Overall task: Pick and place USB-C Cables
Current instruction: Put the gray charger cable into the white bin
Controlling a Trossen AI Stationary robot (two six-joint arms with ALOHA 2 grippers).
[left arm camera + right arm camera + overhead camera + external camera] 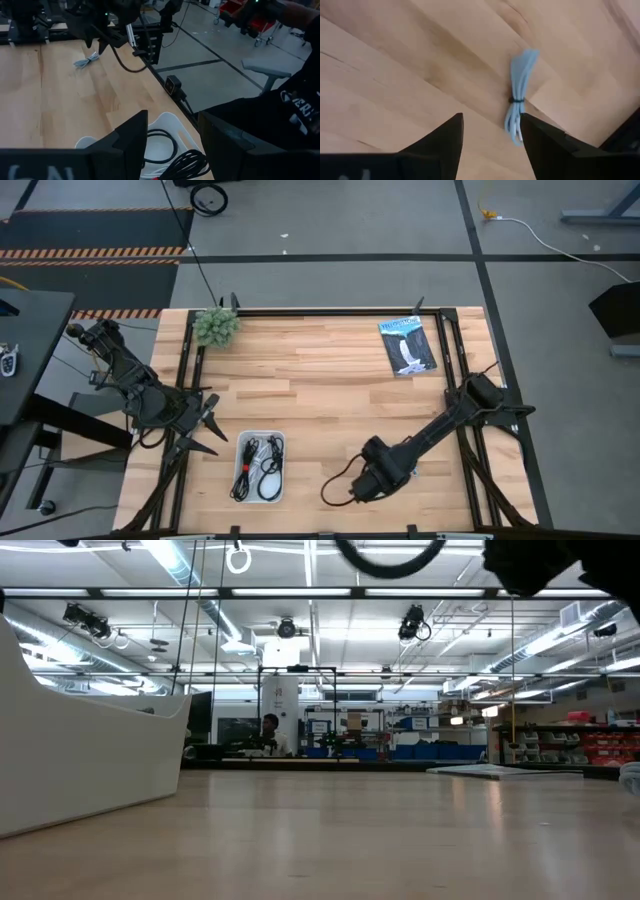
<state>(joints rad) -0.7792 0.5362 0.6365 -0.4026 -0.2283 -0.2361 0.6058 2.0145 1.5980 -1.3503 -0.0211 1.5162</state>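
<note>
A light blue-grey coiled cable [519,95] lies flat on the wooden table, tied at its middle by a dark band. My right gripper [490,125] hovers open above it, near the table's front edge [357,490], and touches nothing. From the left wrist the same cable [86,61] shows below the right arm. The high view hides it under the right gripper. Black coiled cables [258,468] lie in a white tray [244,438]. My left gripper [208,425] waits open just left of the tray, above its edge [172,125].
A flat dark blue-and-white packet [407,345] lies near the far right corner. A small green plant [216,326] sits at the far left. The white tray's wall [80,760] fills the low view's left. A person's dark sleeve [280,110] shows beyond the near edge.
</note>
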